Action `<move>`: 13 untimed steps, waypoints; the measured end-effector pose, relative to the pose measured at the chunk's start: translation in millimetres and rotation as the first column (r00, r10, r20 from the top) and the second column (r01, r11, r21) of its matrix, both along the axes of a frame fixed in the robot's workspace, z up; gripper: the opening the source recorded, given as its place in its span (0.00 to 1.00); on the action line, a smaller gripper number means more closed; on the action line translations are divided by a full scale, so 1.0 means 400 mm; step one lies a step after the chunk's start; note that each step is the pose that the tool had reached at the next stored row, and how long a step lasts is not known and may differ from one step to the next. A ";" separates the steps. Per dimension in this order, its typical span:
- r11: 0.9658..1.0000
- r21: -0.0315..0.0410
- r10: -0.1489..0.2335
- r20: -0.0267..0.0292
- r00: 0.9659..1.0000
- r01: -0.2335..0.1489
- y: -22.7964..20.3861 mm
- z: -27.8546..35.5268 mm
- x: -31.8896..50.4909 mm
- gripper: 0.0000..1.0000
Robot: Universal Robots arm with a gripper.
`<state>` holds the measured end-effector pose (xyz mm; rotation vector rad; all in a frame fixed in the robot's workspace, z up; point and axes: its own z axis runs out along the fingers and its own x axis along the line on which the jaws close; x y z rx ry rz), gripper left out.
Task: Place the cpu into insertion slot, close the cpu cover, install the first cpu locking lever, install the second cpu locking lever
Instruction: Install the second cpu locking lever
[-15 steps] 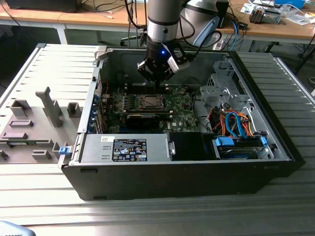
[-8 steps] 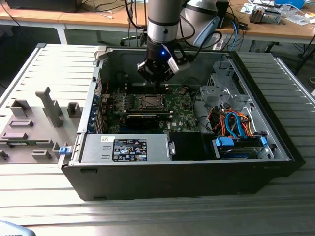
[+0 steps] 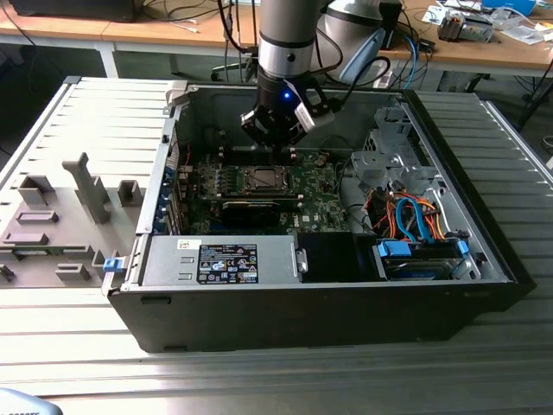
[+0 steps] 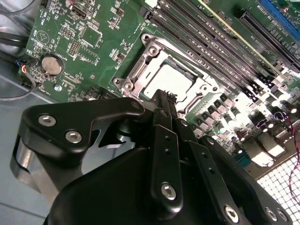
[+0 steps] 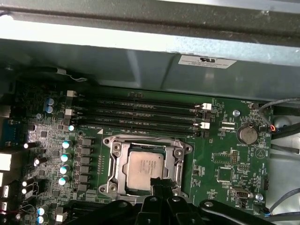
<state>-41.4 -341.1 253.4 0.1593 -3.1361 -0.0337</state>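
Observation:
The cpu (image 5: 146, 168) (image 4: 166, 82) lies flat in the insertion slot (image 3: 262, 179) on the green motherboard, silver top up. The cpu cover (image 5: 123, 161) (image 4: 136, 70) lies down around it as a metal frame, with the chip showing through its opening. My gripper (image 5: 159, 182) (image 4: 163, 96) hangs just above the edge of the socket, its black fingers shut together with nothing between them. In the exterior view the gripper (image 3: 275, 143) sits inside the open computer case, right over the socket. I cannot make out how the locking levers stand.
Long black memory slots (image 5: 140, 115) run beside the socket. A coin battery (image 5: 247, 135) sits nearby. The case holds a power supply (image 3: 225, 259), a drive cage (image 3: 393, 160) and orange and blue cables (image 3: 415, 216). A grey fixture plate (image 3: 86, 186) lies at the exterior view's left.

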 end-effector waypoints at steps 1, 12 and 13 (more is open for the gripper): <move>1.000 0.000 0.000 0.000 1.000 0.000 0.000 0.000 0.000 0.11; 1.000 0.000 0.000 0.000 1.000 0.000 -0.007 0.000 0.000 0.11; 1.000 0.000 0.000 0.000 1.000 0.000 -0.007 0.000 0.000 0.11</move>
